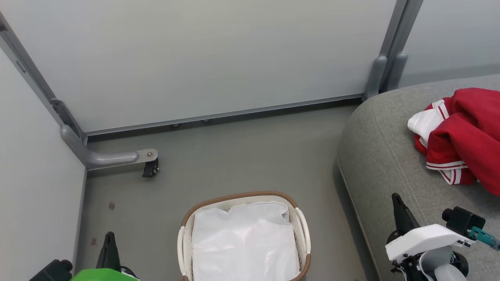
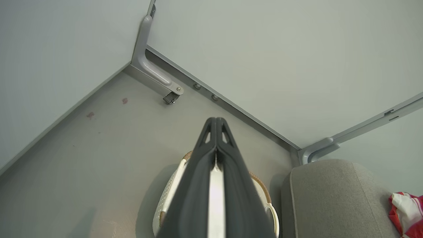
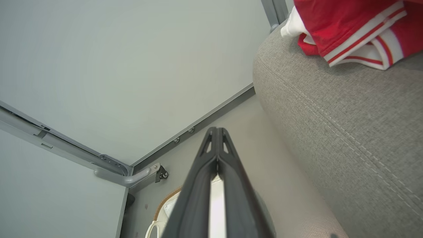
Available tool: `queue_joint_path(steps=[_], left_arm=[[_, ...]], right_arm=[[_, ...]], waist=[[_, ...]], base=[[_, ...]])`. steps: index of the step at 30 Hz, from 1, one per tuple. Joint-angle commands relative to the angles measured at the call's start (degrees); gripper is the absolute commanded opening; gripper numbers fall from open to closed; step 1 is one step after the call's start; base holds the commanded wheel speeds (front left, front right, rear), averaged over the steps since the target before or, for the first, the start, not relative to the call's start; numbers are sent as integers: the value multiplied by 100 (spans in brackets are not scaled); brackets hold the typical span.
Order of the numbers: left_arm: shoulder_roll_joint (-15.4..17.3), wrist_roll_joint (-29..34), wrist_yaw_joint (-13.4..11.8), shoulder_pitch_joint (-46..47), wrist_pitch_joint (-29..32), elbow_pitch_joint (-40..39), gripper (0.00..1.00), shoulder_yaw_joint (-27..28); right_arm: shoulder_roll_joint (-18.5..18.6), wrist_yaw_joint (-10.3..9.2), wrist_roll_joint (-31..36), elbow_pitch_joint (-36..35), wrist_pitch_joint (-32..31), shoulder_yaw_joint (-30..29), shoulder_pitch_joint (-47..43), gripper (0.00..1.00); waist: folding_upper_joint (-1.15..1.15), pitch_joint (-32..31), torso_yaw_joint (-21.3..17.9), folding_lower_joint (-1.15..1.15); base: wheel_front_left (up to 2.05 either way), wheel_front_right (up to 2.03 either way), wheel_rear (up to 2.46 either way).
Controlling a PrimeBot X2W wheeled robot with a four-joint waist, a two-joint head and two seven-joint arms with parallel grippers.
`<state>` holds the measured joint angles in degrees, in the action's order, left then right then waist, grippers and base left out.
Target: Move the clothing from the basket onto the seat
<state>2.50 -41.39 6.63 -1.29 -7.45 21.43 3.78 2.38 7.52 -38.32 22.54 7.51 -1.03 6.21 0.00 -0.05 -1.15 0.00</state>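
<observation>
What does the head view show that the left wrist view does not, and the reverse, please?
Head view adds: the right claw, and the whole white liner with no red fabric on it. Left wrist view adds: a closer look at the left claw, its two fingers meeting at the tips. Both share: the basket, the seat, the red clothing lying on it, and the castor by the partition.
</observation>
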Motion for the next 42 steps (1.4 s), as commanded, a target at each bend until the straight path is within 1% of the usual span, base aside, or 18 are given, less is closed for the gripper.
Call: queue_joint_path(steps=[1,11,19,42], left_arm=[[30,-206,33,182,48,-102,0,36],[34,-1024,43,289,276,-217,0,80],[37,-1558,49,352,425,-283,0,106],[45,-2876,67,525,791,-458,0,172]], right_arm=[[33,-1,-220,-120,-53,-36,47,0],[39,-1,-1084,-247,-279,-125,41,0],[42,-2,-1648,-331,-427,-181,37,0],[51,-3,-3045,-533,-796,-323,25,0]], waist=[[0,0,2,0],[0,3,15,0],[0,5,24,0],[0,10,51,0]], base=[[0,0,0],[0,0,0],[0,0,0],[0,0,0]])
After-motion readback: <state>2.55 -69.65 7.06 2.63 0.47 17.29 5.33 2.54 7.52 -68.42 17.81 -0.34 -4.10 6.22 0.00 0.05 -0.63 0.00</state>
